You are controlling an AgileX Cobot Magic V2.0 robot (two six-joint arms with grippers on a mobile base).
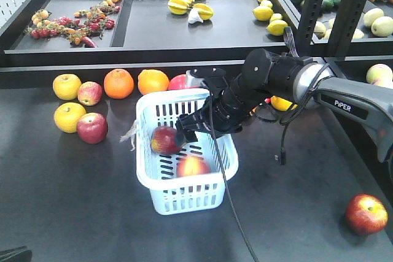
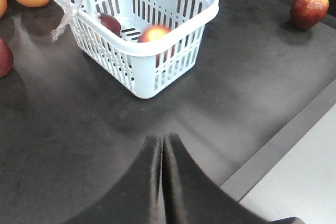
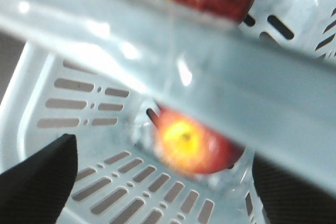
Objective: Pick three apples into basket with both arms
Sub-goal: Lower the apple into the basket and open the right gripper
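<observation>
The pale basket [image 1: 216, 151] stands mid-table with two apples inside: a dark red one [image 1: 163, 140] and a yellow-patched one [image 1: 192, 166]. My right gripper [image 1: 184, 132] hangs over the basket's middle, beside the dark apple. In the right wrist view it [image 3: 163, 192] is open, holding nothing. The yellow-patched apple [image 3: 191, 145] lies beyond its fingertips on the basket floor [image 3: 105, 182]. A third apple [image 1: 366, 214] lies at the table's front right. My left gripper [image 2: 161, 141] is shut and empty, in front of the basket [image 2: 157, 72].
Along the shelf edge to the left lie two yellow fruits [image 1: 66, 86], two oranges [image 1: 118, 83] and further red apples [image 1: 92, 127]. One apple [image 1: 179, 82] sits behind the basket. Raised black trays [image 1: 215, 29] of fruit fill the back. Black shelf posts [image 1: 314, 4] stand at right.
</observation>
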